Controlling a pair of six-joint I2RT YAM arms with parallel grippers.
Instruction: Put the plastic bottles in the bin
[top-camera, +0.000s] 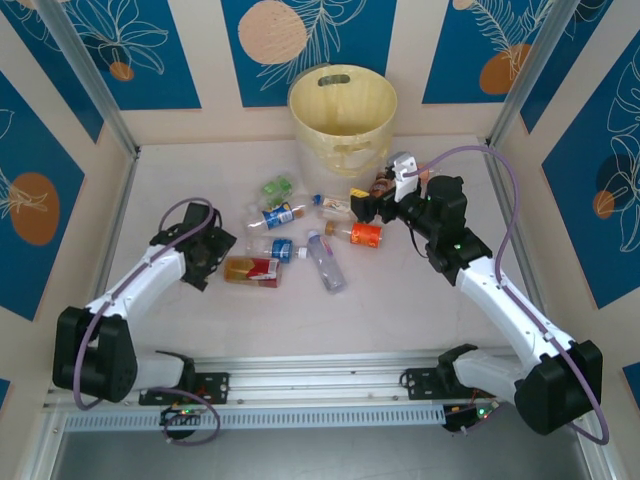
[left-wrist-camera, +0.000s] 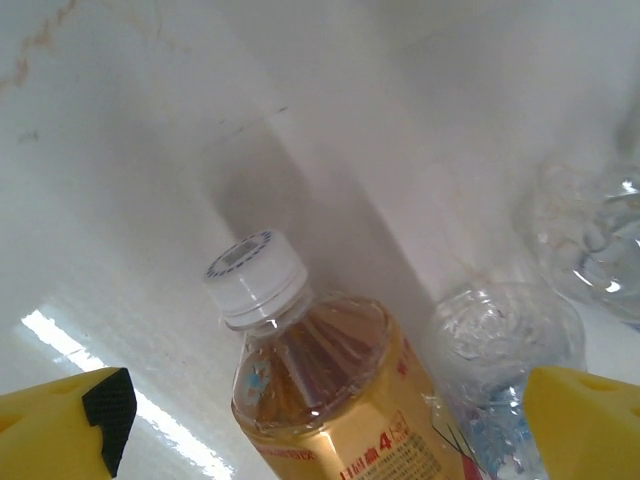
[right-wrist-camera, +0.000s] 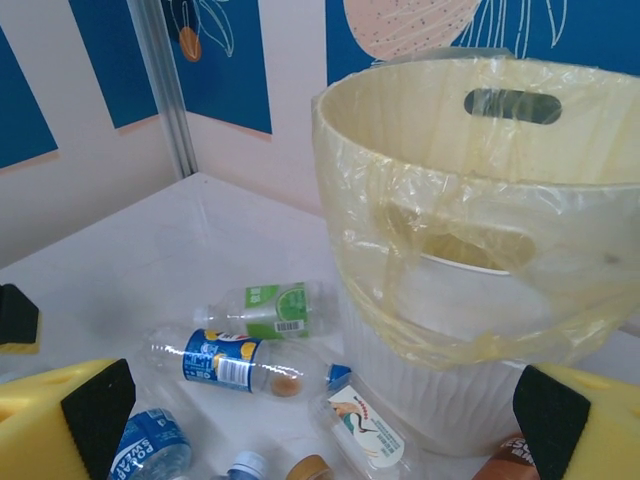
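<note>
The pale yellow bin (top-camera: 343, 110) stands at the back of the table, lined with a thin bag (right-wrist-camera: 470, 220). Several plastic bottles lie in front of it: green-labelled (top-camera: 277, 186), blue-labelled (top-camera: 280, 215), white-labelled (top-camera: 335, 205), orange (top-camera: 362, 233) and clear (top-camera: 325, 262). My left gripper (top-camera: 213, 258) is open, its yellow fingers on either side of a gold-labelled tea bottle (left-wrist-camera: 330, 400) with a white cap, not touching it. My right gripper (top-camera: 367, 204) is open just in front of the bin, above the white-labelled bottle (right-wrist-camera: 365, 430). A brown-orange bottle (right-wrist-camera: 515, 462) peeks in by its right finger.
Panelled walls with metal posts (top-camera: 90, 75) close in the table on three sides. A crushed clear bottle (left-wrist-camera: 500, 350) lies right beside the tea bottle. A small blue-labelled bottle (top-camera: 283, 250) lies between the two arms.
</note>
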